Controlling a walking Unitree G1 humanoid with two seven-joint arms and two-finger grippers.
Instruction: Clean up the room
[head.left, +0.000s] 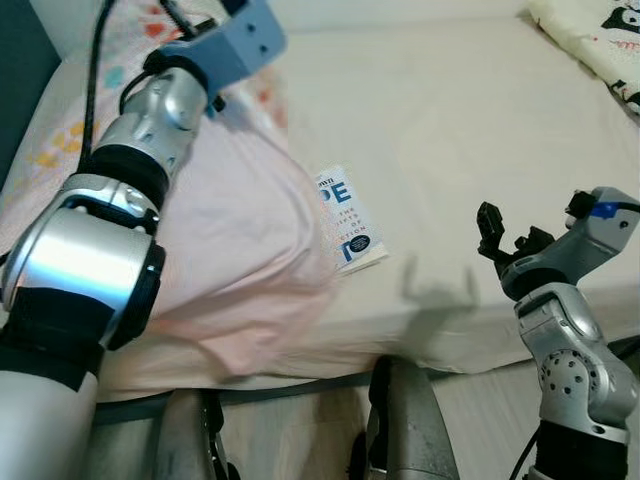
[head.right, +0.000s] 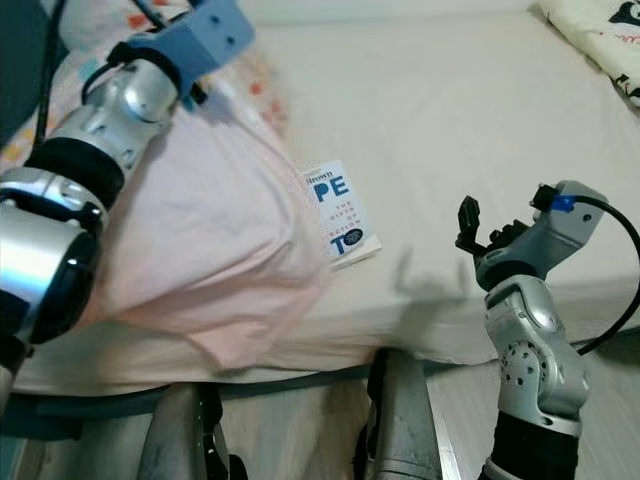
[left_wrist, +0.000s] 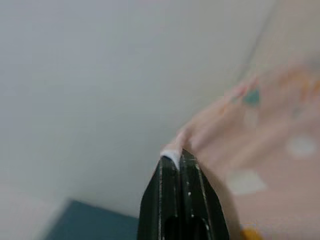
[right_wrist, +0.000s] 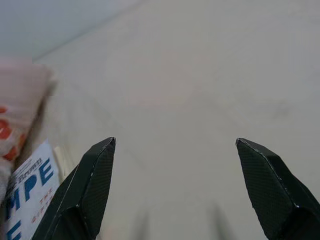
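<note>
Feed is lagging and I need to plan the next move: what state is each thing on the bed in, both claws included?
Left claw: shut on the pink blanket, raised near the wall.
Right claw: open, holding nothing, hovering over the mattress.
Pink blanket: lifted at one edge, bunched, covering part of the book.
Book: closed, lying flat, half uncovered.
Mattress: bare across the middle.

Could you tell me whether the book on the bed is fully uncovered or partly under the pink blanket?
Partly covered. The blanket, pinched by the shut left gripper, drapes over the book, hiding one edge of its cover.
</note>
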